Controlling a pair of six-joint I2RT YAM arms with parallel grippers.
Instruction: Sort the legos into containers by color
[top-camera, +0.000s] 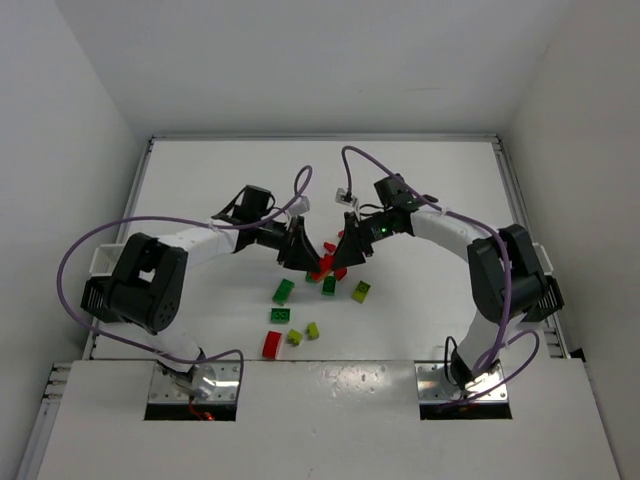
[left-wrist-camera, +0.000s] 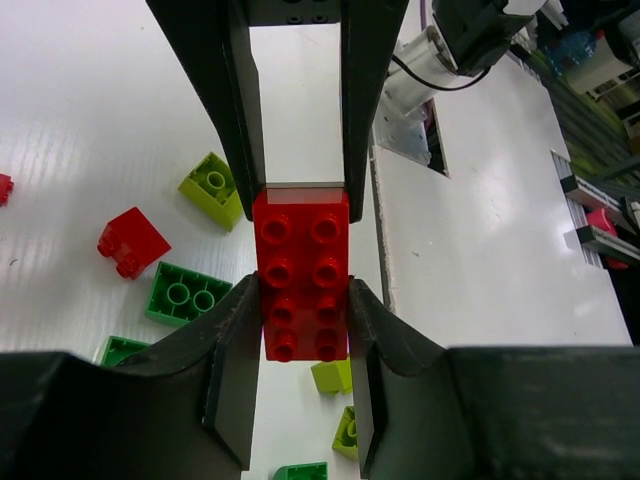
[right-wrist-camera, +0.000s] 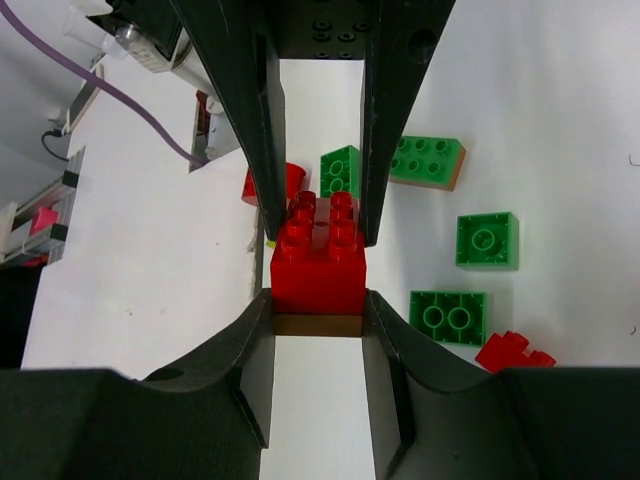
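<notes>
Red lego stack (top-camera: 322, 266) gripped at once by left hand (top-camera: 299, 256) and right hand (top-camera: 347, 251), loose legos (top-camera: 283, 291) scattered on desk (top-camera: 430, 200) beside them.

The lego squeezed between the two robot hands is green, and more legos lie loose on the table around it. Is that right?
Not quite. The lego squeezed between the left hand and the right hand is red, not green; the left wrist view shows it. More legos, like a green one, do lie loose on the table around it.
</notes>
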